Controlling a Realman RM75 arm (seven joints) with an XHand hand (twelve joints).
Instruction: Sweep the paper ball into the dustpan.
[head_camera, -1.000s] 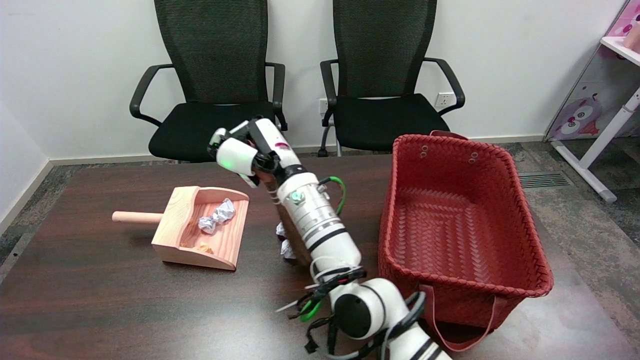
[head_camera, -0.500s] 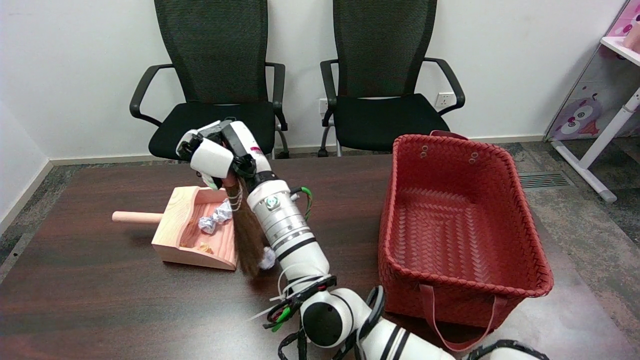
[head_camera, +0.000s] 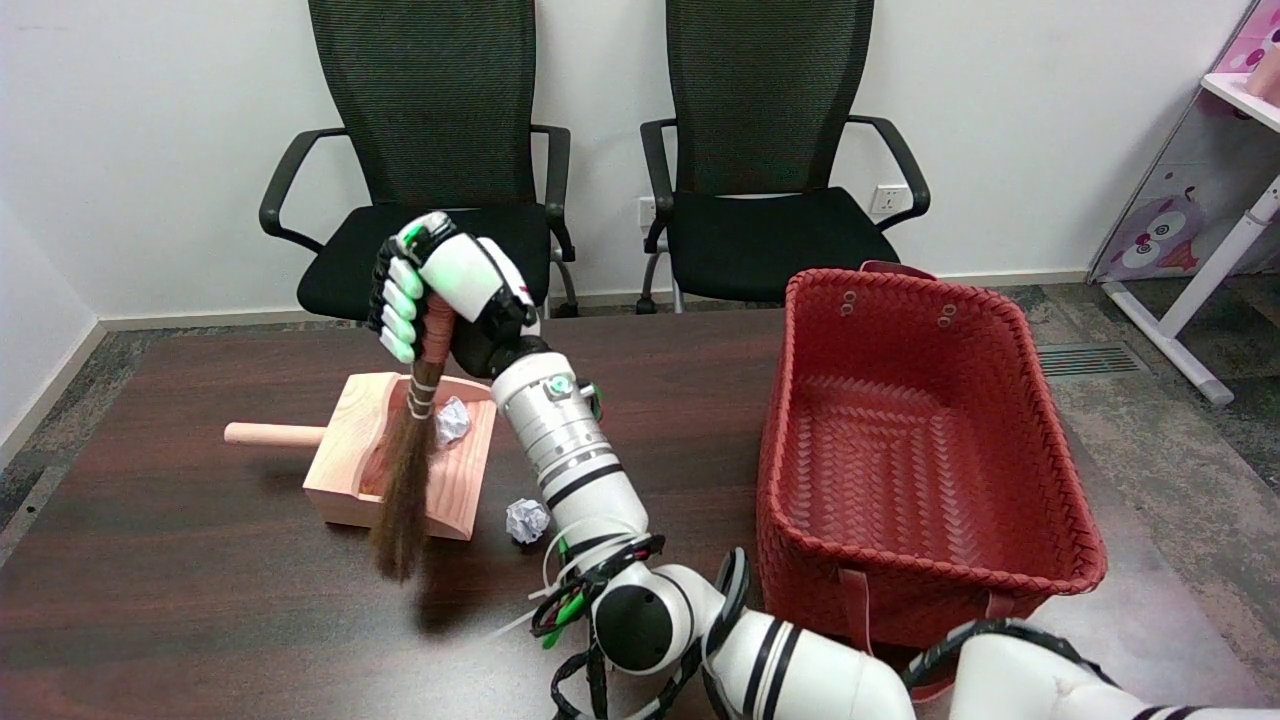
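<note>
Now swung left past the mark, the right hand (head_camera: 440, 290) grips the brush (head_camera: 408, 470) by its handle, bristles hanging in front of the wooden dustpan (head_camera: 345, 440). One paper ball (head_camera: 527, 520) lies on the table (head_camera: 200, 600) just right of the pan's mouth, missed by the stroke; two other crumpled balls sit inside. A return sweep looks necessary.

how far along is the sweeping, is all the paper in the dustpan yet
Partly. Two paper balls already lie inside the wooden dustpan. In hand: the right hand grips the brush, whose bristles hang in front of the dustpan's near edge. Left to do: a third paper ball sits on the table just right of the dustpan's mouth, outside it, and needs sweeping in.
</note>
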